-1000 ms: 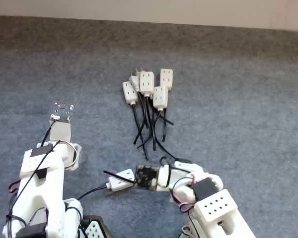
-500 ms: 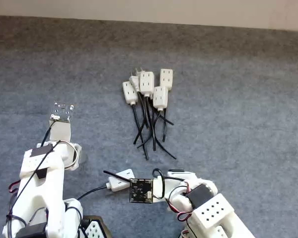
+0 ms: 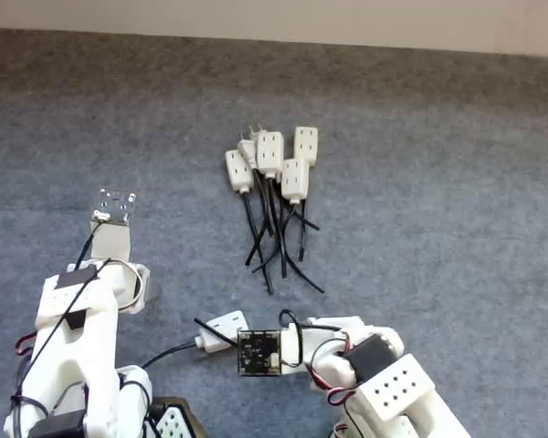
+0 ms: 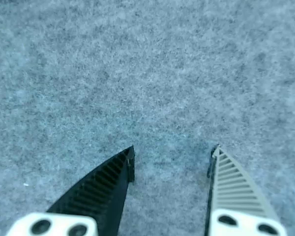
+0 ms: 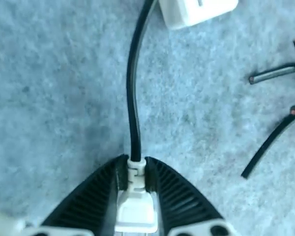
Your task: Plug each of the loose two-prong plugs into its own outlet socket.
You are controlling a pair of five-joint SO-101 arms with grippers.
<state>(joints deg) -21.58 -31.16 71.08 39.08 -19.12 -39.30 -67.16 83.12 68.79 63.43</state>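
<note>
The white two-prong plug sits in the right gripper with its long axis in line with the fingers. Its cord end faces out past the fingertips, and its prongs are hidden. The right fingers are closed tight on both sides of the plug body. Its black cord runs straight away from the tips across the counter and passes just beside a single white outlet block. That block lies flat near the right arm, with its long axis running roughly across the counter and a black lead coming off its end toward the left arm.

Farther out, near the middle of the counter, is a cluster of four white outlet blocks. They lie close together with their long axes running away from the arms. A fifth, smaller white piece with prongs is tucked among them. Their black leads trail back toward the arms in a crossed bundle.

The left gripper is well apart from all of this, over bare grey surface. Its two fingers are partly open and grip nothing.
</note>
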